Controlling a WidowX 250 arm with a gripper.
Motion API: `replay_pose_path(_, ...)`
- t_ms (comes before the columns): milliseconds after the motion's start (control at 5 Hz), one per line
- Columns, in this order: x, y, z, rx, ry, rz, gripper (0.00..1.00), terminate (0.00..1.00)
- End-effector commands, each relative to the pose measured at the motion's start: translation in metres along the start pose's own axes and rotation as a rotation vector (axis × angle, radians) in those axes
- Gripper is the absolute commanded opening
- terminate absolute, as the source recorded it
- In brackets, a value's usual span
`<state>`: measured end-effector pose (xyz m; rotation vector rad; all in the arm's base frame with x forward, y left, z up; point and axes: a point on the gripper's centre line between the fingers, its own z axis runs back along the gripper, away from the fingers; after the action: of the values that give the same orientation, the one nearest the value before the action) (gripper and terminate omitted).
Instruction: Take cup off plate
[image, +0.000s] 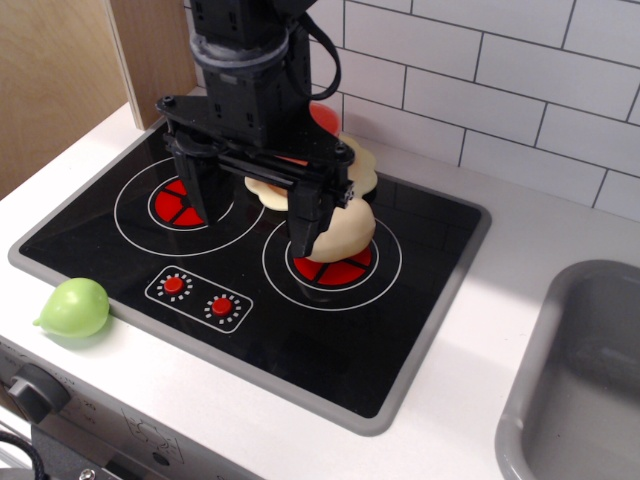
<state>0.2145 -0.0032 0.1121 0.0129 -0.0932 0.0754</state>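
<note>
The cup (325, 117) shows only as a red-orange patch behind the arm; most of it is hidden. The cream-yellow plate (362, 168) with its wavy rim lies at the back of the black stove top, partly covered by the gripper. My black gripper (248, 228) hangs in front of and above the plate, open wide and empty. Its left finger is over the left burner and its right finger (303, 222) stands against a beige potato-shaped lump (348, 232).
The stove top (420, 290) has two red burners and two red knobs (199, 295) near the front. A green pear-like toy (75, 307) lies on the white counter at front left. A grey sink (580, 380) is at right. A tiled wall stands behind.
</note>
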Motion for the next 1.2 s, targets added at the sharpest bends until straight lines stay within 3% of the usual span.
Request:
replay_pose_path(0,0.000,0.000,0.000,0.000,0.000,0.000,1.00,0.00)
replay_pose_path(200,0.007,0.025,0.013,-0.067,-0.018,-0.197,1.00,0.00)
replay_pose_path(600,0.035,0.081,0.009,-0.096,-0.079,-0.350,1.00,0.00)
replay_pose_path(1000,0.065,0.092,-0.008,0.008,-0.194,-0.392,1.00,0.00)
